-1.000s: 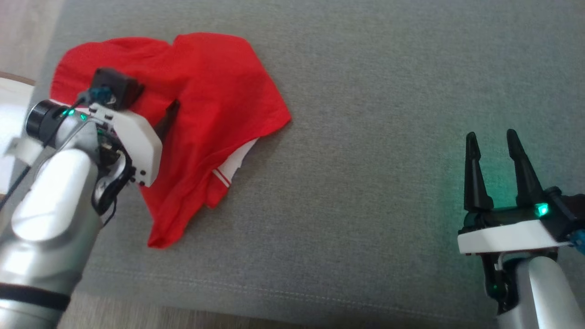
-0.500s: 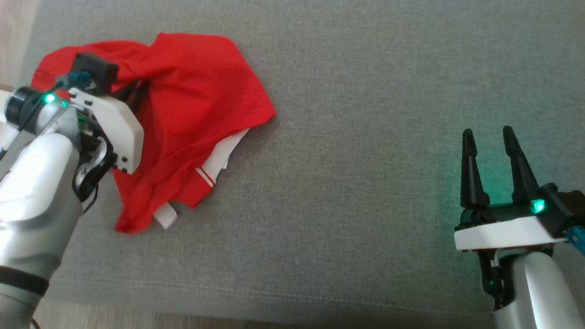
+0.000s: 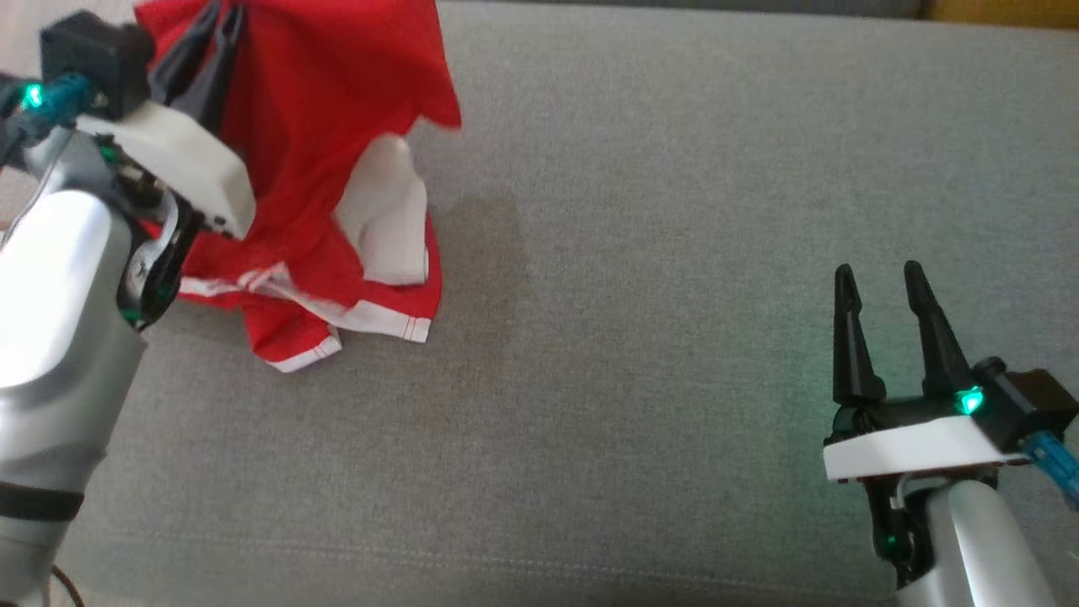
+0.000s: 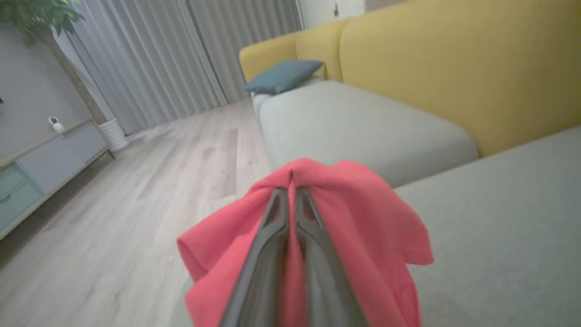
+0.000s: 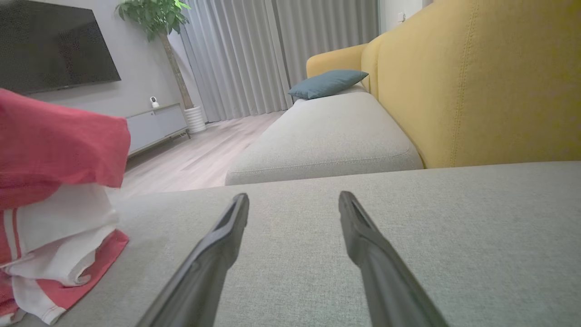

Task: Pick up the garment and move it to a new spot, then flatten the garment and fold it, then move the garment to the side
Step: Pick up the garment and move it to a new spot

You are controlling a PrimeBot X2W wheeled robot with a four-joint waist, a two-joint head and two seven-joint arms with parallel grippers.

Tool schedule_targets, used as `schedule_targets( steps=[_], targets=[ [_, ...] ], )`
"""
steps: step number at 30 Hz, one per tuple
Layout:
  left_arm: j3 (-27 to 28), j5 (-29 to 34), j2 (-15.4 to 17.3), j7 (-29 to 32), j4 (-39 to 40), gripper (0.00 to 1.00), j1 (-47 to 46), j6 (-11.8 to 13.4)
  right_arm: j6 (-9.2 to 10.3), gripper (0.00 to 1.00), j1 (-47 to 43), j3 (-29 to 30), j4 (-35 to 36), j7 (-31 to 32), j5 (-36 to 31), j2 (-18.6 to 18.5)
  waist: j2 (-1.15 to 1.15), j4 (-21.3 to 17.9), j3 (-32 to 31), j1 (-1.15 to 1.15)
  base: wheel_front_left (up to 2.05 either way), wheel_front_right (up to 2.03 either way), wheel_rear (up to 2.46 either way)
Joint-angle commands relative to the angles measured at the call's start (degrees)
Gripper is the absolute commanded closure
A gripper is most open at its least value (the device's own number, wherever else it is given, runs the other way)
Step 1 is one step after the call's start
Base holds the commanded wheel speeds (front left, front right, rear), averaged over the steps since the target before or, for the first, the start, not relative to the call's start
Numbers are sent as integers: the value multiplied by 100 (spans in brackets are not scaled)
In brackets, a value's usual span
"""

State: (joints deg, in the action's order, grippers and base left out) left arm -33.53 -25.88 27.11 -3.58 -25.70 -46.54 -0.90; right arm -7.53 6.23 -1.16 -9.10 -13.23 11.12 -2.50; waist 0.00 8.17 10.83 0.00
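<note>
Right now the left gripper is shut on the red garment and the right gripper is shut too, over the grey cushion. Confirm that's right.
One thing is wrong. The left gripper is shut on the red garment, but the right gripper is open, not shut. The right wrist view shows its two fingers spread well apart over the grey cushion, holding nothing.

You see: garment (image 3: 320, 126) in thin matt red cloth, white parts likewise matt. Grey woven fabric on seat cushion (image 3: 674, 253), slightly rough. Dark matt plastic on fingers (image 5: 213, 254) of right gripper (image 3: 877, 270); left forearm (image 3: 50, 278) shell glossy silver. Pale wood grain on floor (image 4: 136, 190), low sheen.
</note>
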Motion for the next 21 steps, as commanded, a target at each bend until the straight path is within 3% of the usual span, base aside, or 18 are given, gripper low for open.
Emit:
schedule_targets(
  steps=[1, 3, 11, 21],
  targets=[
    [318, -15, 266, -63, 285, 100, -383, 80, 4, 0, -9, -160, 130, -90, 50, -38, 0, -31, -123, 0, 0, 0, 0],
    [375, -60, 206, -67, 678, 100, -348, 234, 4, 0, -28, -217, 71, -116, 124, -38, 0, -93, -239, 0, 0, 0, 0],
    [205, -133, -116, 201, 1473, 100, -242, 454, 4, 0, -16, -358, 56, -158, 240, -38, 0, -483, -413, 0, 0, 0, 0],
    [-434, 6, -801, 560, 1192, 100, -394, 461, 4, 0, 126, -543, 226, -172, 350, -38, 0, -1495, -329, 0, 0, 0, 0]
  ],
)
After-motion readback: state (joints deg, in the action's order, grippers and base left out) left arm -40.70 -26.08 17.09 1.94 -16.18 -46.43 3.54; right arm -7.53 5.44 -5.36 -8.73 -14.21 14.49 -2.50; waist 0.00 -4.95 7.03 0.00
